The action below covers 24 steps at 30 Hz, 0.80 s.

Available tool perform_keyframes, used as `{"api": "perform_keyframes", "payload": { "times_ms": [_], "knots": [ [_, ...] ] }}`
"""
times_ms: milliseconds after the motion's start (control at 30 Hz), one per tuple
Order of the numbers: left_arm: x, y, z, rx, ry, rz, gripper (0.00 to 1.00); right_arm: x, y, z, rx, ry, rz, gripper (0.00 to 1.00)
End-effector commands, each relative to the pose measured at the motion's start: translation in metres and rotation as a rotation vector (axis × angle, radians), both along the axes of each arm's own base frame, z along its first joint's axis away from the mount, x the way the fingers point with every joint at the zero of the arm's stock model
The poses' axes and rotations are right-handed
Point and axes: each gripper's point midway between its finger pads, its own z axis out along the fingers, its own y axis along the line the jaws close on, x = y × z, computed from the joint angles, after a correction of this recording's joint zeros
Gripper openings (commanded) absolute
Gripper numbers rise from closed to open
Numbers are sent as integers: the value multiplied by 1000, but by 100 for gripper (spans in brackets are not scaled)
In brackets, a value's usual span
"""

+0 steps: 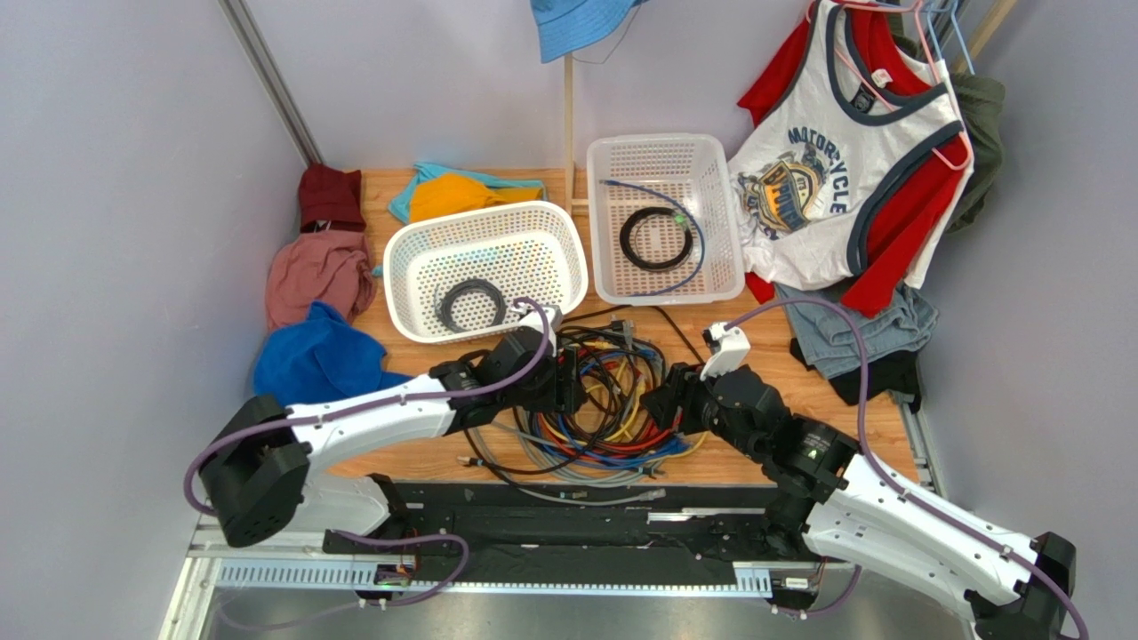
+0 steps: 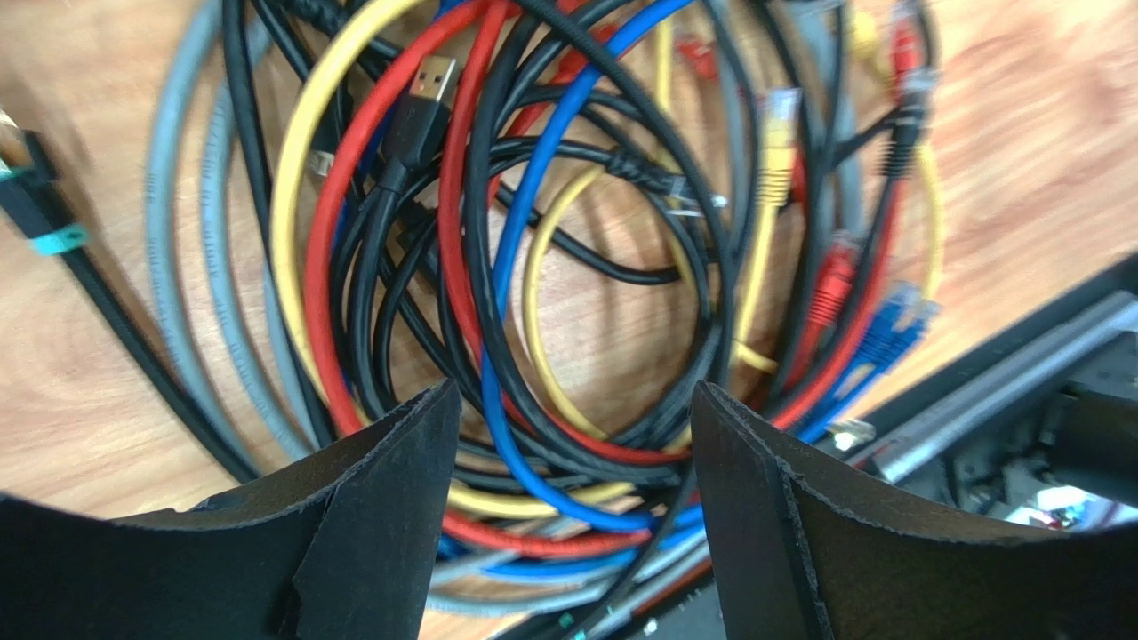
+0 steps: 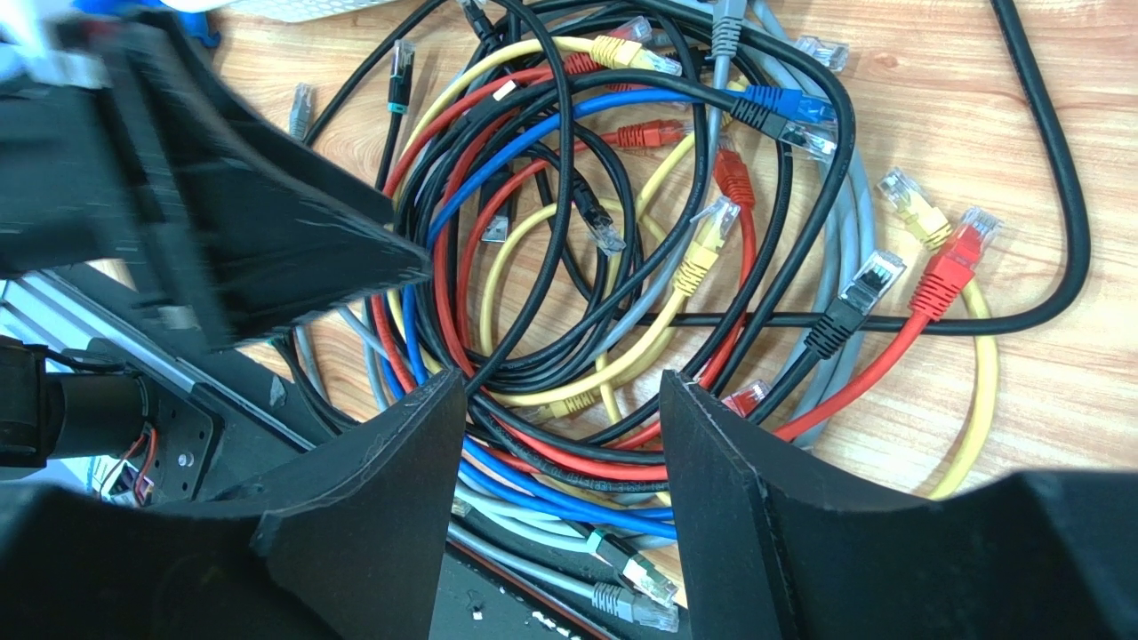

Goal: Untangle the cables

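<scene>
The cables [image 1: 608, 407] lie in one tangled pile on the wooden table near its front edge, in black, grey, blue, red and yellow loops with small plug ends. My left gripper [image 1: 568, 380] is at the pile's left side. In the left wrist view it [image 2: 572, 400] is open and empty just above the cables [image 2: 534, 267]. My right gripper [image 1: 664, 400] is at the pile's right side. In the right wrist view it [image 3: 561, 387] is open and empty over the cables [image 3: 641, 267], with the left gripper's black fingers [image 3: 267, 227] at upper left.
Two white baskets stand behind the pile. The left one [image 1: 481, 214] holds a black coil [image 1: 470, 304]; the right one [image 1: 661, 140] holds a black coil and a blue cord [image 1: 659, 240]. Clothes [image 1: 314, 360] lie at left, a shirt [image 1: 828, 160] hangs at right. A black rail [image 1: 561, 514] runs along the front.
</scene>
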Motion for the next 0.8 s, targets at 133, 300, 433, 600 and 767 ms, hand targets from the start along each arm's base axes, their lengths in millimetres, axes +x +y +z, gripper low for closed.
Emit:
{"api": "perform_keyframes", "payload": {
  "times_ms": [133, 300, 433, 600, 767],
  "knots": [
    [5, -14, -25, -14, 64, 40, 73, 2, -1, 6, 3, -26, -4, 59],
    [1, -19, -42, 1, 103, 13, 62, 2, 0, 3, -2, -17, -4, 59],
    [-4, -28, -38, -21, 115, -43, 0, 2, 1, 4, 3, -16, -3, 59],
    [-4, -14, 22, -68, 3, -42, 0, 1, -2, 14, 19, -35, -7, 59],
    [-5, 26, 150, -182, -273, -10, 0, 2, -5, 23, 32, -61, -15, 58]
  ]
}}
